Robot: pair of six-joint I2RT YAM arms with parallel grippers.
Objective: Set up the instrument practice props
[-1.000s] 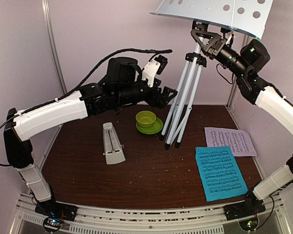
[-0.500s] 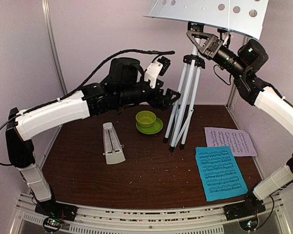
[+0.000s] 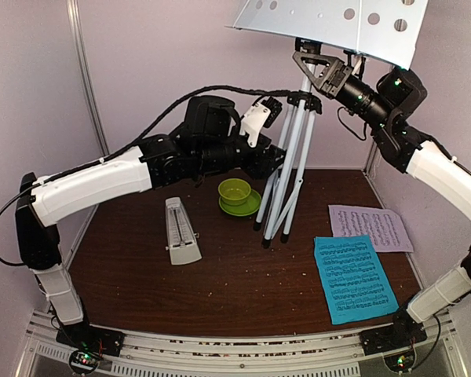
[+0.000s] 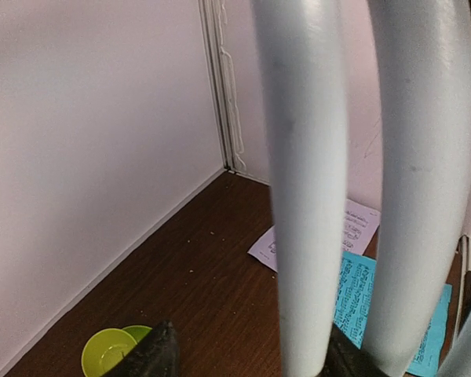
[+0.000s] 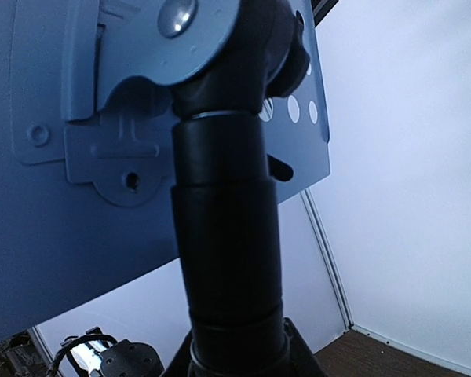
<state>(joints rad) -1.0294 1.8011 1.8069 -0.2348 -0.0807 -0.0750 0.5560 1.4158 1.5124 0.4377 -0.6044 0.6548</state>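
Firstly, our left hand [image 4: 251, 357] is open around one silver tripod leg [image 4: 302, 196] of the music stand [image 3: 330, 20]. In the left wrist view one dark finger [image 4: 153, 357] is apart from the leg and the other lies against it, so the leg is between the jaws but not clamped. Directly below this hand the lime-green bowl [image 3: 235, 191] sits on its saucer [image 3: 250, 209]. Lower, under the left forearm, the cream metronome [image 3: 180, 229] sits on the brown desk [image 3: 243, 290], well apart from the tripod.

Our right hand [image 3: 308, 61] is above the left hand and closed on the black post [image 5: 228, 251] at the top of the tripod, just under the pale perforated tray [image 5: 55, 259]. The legs hang close together, not spread, and the whole stand leans. Its feet are down beside the saucer, but we cannot tell if they touch the desk. Far below the right hand the pale pink music sheet [image 3: 370, 228] and the blue music sheet [image 3: 353, 279] lie flat on the desk, just beside each other, the blue one nearer to the arm bases. Both sheets are apart from the tripod feet.
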